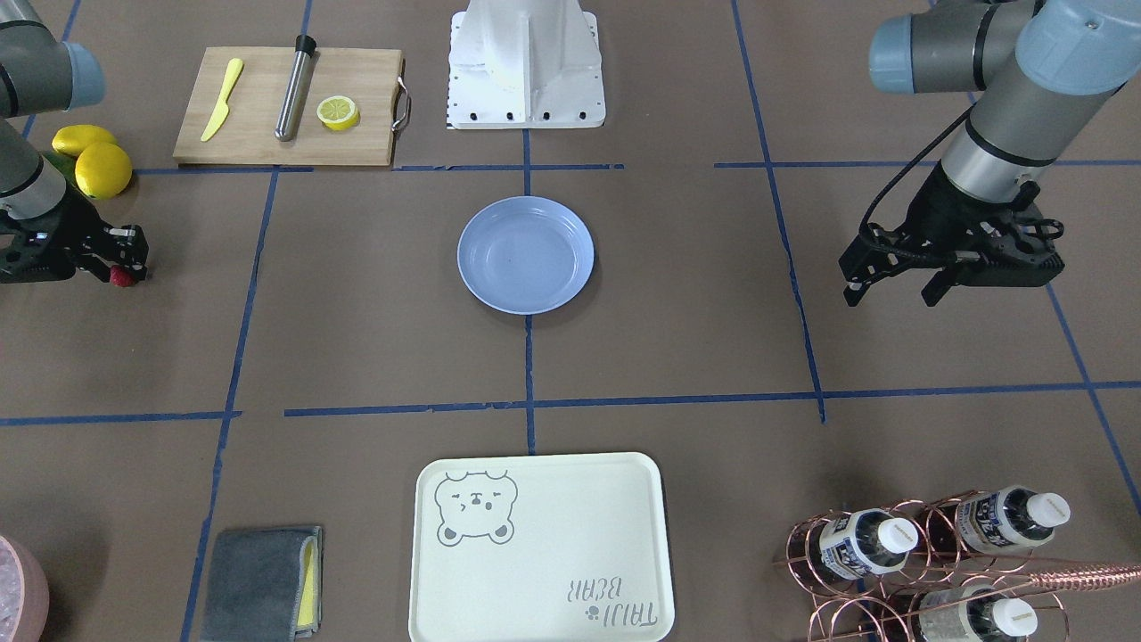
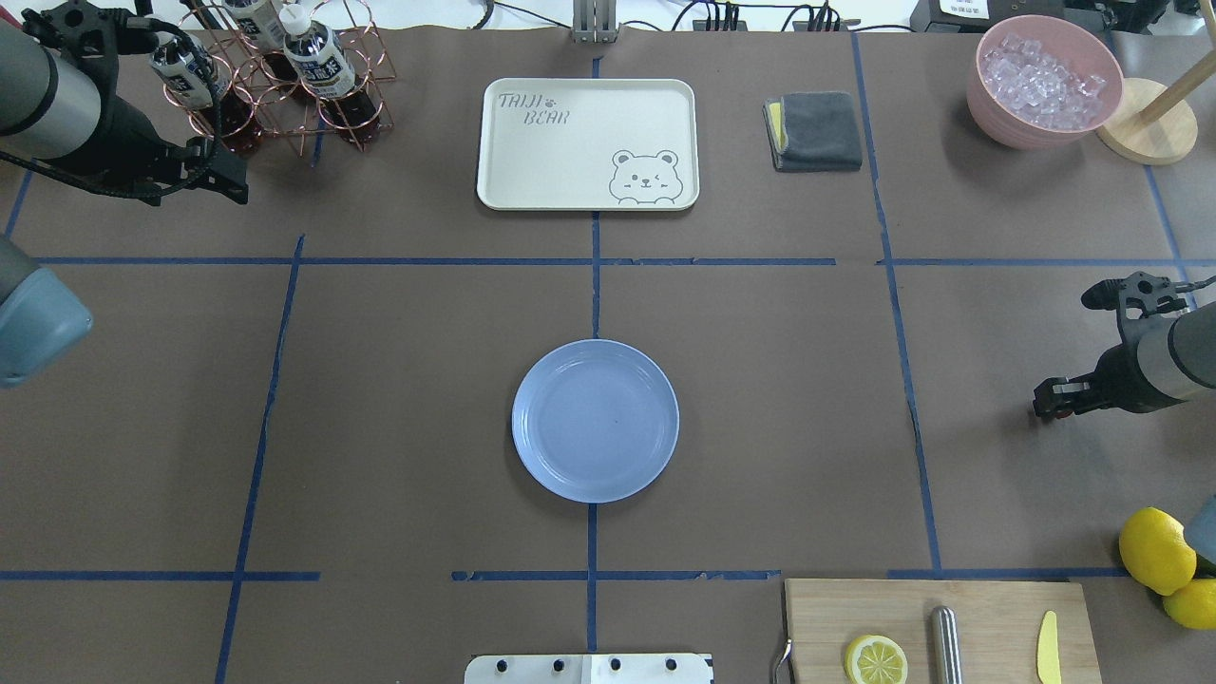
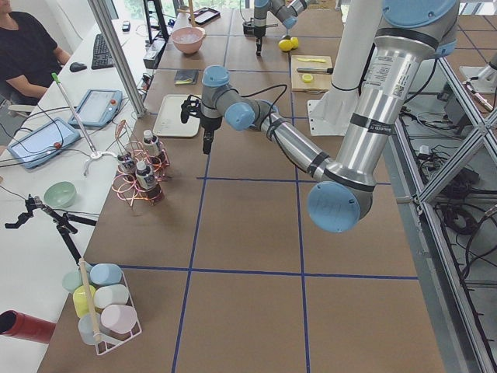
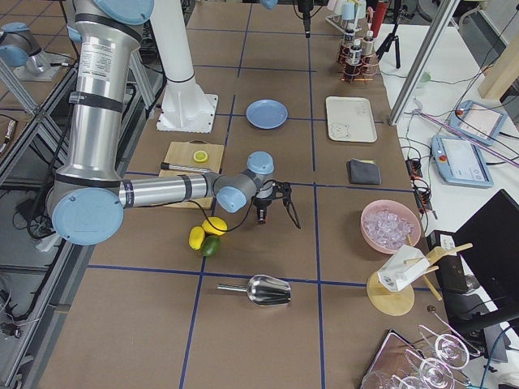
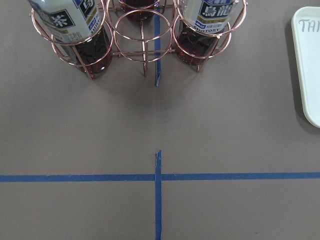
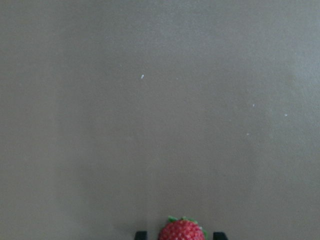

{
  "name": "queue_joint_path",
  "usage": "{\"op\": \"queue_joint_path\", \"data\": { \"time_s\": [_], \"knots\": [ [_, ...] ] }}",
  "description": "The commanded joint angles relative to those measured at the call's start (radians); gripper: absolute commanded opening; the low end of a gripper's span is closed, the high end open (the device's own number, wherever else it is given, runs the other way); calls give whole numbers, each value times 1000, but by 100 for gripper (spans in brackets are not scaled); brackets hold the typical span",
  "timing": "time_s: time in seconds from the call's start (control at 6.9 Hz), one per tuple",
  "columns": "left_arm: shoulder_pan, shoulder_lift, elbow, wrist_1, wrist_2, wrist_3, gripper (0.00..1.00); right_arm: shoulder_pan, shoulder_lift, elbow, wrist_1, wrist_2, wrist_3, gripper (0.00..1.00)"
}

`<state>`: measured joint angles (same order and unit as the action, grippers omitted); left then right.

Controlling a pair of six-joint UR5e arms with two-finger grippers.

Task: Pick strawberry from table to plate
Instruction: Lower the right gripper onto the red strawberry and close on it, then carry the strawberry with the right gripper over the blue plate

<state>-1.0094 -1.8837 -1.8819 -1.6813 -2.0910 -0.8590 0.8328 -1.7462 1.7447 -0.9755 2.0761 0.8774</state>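
Strawberry [image 1: 123, 276]: at the far left edge of the front-facing view, low on the desk [image 1: 357, 339], well apart from the plate; whether it rests on the paper cannot be told.
Right pincer [image 1: 126, 267]: down at the berry. In its wrist view the two fingertips [image 6: 140, 234] stand on either side of the fruit at the bottom edge, with a thin gap on each side, so it is parted and not yet clamped.
Left pincer [image 1: 891, 292]: at the right of the front-facing view, above the desk, fingers spread wide with nothing between them.
Plate [image 1: 526, 254]: pale blue, in the middle of the frame, bare.
Lemons [image 1: 102, 169]: two, at the left edge, just above the right pincer.
Cutting board [image 1: 285, 107]: upper left, carrying a lemon half, a steel rod and a yellow knife.
Bear tray [image 1: 539, 553]: bottom centre.
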Motion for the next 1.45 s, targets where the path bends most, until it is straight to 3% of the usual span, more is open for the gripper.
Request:
{"op": "queue_joint_path", "data": {
  "time_s": [0.0,0.14,0.29,0.43,0.87,1.3],
  "knots": [
    [0,0,1,0,0,0,100,5,0,-1,0,-1,0,54],
    [0,0,1,0,0,0,100,5,0,-1,0,-1,0,46],
    [0,0,1,0,0,0,100,6,2,1,1,-1,2,15],
    [0,0,1,0,2,0,100,12,0,6,1,1,0,0],
    [-24,0,1,5,3,26,100,69,66,116,-34,42,15,0],
    [-101,64,6,5,3,203,100,-1,409,125,-295,59,148,0]
  ]
}}
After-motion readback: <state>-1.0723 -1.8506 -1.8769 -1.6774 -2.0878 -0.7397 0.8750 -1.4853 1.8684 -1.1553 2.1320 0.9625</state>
